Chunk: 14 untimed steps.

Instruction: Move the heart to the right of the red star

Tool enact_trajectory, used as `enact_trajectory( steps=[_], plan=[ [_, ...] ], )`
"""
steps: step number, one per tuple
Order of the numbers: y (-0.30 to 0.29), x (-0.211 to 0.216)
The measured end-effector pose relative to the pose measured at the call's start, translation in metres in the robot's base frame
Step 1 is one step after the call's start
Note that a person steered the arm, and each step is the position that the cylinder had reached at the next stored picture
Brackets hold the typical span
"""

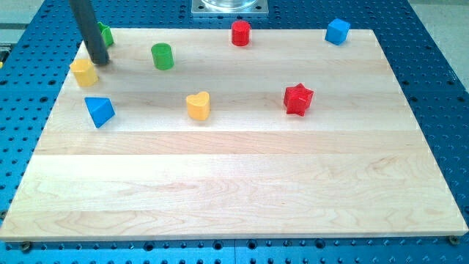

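The yellow heart lies left of the board's middle. The red star lies to its right, well apart from it. My tip is at the view's upper left, just above and right of a yellow block, about touching it. The tip is far left of the heart. The rod hides part of a green block behind it.
A green cylinder stands right of the tip. A blue triangular block lies below the yellow block. A red cylinder and a blue cube sit near the top edge of the wooden board.
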<state>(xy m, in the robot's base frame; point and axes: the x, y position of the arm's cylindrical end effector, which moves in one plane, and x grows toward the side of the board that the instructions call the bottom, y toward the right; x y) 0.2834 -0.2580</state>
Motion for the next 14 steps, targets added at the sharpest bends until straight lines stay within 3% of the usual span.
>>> enact_trajectory(
  steps=[1, 2, 3, 4, 7, 10, 12, 14],
  plan=[
    [-0.022, 0.064],
    [-0.01, 0.108],
    [0.002, 0.093],
    [-0.029, 0.095],
    [-0.046, 0.217],
    [-0.023, 0.209],
    [0.098, 0.192],
    [0.214, 0.125]
  ],
)
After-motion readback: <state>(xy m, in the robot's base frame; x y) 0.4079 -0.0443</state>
